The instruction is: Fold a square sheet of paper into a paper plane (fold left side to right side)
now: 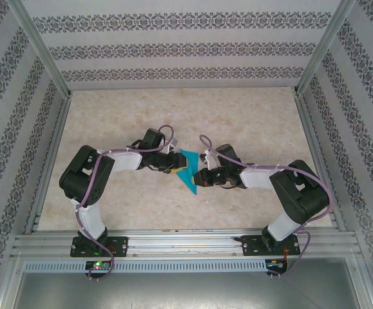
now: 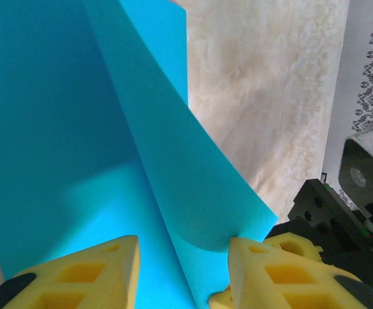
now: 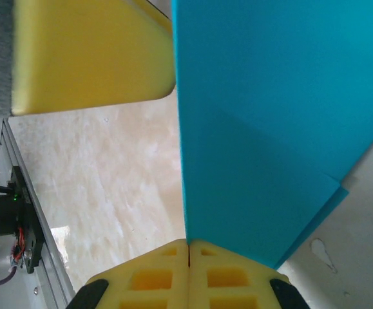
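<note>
The worktop (image 1: 238, 122) is smooth, beige and marble-like, so I think it gives thin paper little grip. The sheet of paper (image 1: 186, 172) is matt turquoise and partly folded to a point. It sits at the middle of the worktop, between both arms. The right fingers (image 3: 205, 254), blocky yellow pads, are pressed together on one edge of it. The left fingers (image 2: 112, 257) stand spread around a raised flap. If they close off the line, the crease may go crooked. Pulling apart could tear the sheet.
</note>
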Robot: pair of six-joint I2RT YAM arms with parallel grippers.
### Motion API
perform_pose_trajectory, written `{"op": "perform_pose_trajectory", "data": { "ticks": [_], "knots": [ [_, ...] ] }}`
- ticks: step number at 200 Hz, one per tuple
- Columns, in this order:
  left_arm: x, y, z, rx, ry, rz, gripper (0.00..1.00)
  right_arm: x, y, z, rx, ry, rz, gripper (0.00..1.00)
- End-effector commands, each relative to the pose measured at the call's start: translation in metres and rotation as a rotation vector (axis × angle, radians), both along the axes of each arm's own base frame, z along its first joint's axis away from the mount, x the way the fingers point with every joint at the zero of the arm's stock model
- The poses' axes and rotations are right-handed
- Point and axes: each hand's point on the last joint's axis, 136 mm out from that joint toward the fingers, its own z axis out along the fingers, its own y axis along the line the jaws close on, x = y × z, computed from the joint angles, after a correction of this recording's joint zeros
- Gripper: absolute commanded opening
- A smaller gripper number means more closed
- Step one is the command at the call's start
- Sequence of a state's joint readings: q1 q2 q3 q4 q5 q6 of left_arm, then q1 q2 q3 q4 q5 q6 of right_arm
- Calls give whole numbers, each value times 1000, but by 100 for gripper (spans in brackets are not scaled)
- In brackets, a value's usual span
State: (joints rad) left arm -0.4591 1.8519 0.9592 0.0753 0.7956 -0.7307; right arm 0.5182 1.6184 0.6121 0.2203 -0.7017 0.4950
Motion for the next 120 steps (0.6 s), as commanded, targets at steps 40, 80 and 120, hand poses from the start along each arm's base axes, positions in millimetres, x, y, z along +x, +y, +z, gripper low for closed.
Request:
{"op": "perform_pose_trajectory", "data": {
  "ticks": [40,80,120],
  "knots": [
    [9,-7,-10,38,-7,6,41,-2,-3,-7,27,31,0,0],
    [10,-3,-23,98,18,13,41,-1,-5,-11,39,51,-2,0],
    [8,4,-37,162,51,25,42,0,-7,-14,39,61,-13,0]
  ]
}}
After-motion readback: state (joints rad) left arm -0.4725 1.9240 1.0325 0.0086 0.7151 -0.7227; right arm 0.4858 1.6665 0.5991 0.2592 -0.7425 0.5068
